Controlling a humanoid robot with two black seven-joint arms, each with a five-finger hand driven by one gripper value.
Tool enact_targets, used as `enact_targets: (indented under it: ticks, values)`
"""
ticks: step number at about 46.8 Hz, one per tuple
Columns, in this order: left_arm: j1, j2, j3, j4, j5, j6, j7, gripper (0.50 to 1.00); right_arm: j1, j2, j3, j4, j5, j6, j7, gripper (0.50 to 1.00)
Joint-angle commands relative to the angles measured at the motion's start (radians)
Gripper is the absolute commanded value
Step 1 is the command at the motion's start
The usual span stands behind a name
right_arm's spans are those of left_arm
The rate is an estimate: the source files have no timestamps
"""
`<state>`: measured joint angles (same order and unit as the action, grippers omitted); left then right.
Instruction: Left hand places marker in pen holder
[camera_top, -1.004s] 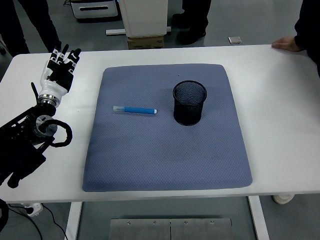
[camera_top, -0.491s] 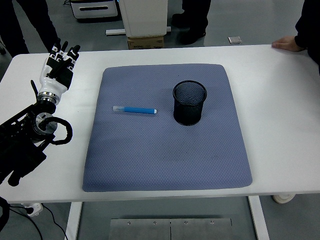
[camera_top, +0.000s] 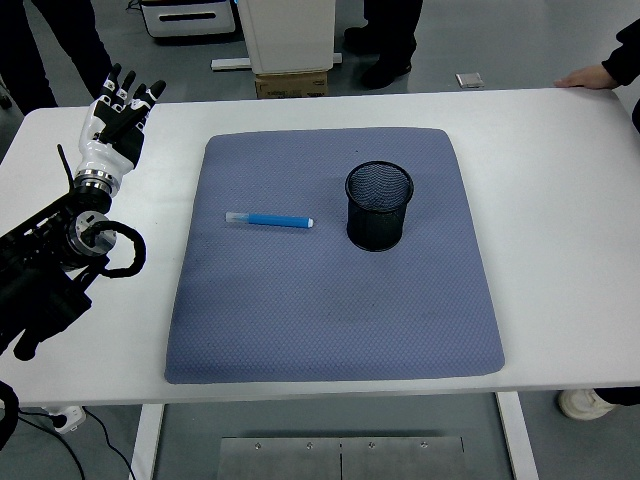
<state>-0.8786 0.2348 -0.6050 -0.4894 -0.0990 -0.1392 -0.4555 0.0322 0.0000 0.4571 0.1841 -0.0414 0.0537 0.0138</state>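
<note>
Left hand (camera_top: 118, 110) fingers spread, empty, lifted slightly farther up bench's (camera_top: 560, 200) left edge than before. Blue plastic marker (camera_top: 270, 220) flat on grey-blue mat (camera_top: 330, 320), beside black mesh pen holder (camera_top: 379, 206). Reach not yet begun.

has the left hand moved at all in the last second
Yes, slightly. The left hand has drifted toward the table's far edge, no closer to the marker.
</note>
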Motion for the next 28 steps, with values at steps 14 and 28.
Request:
enact_targets:
  ticks: [14,28]
  values:
    - [-0.105,-0.002,0.129,-0.006,0.047,0.047,0.069,1.0,0.0,0.0,0.0,0.0,0.0,0.0,0.0,1.0]
    - [-0.243,0.087,0.51,-0.201,0.058,0.098,0.074,1.0,0.0,0.0,0.0,0.0,0.0,0.002,0.0,1.0]
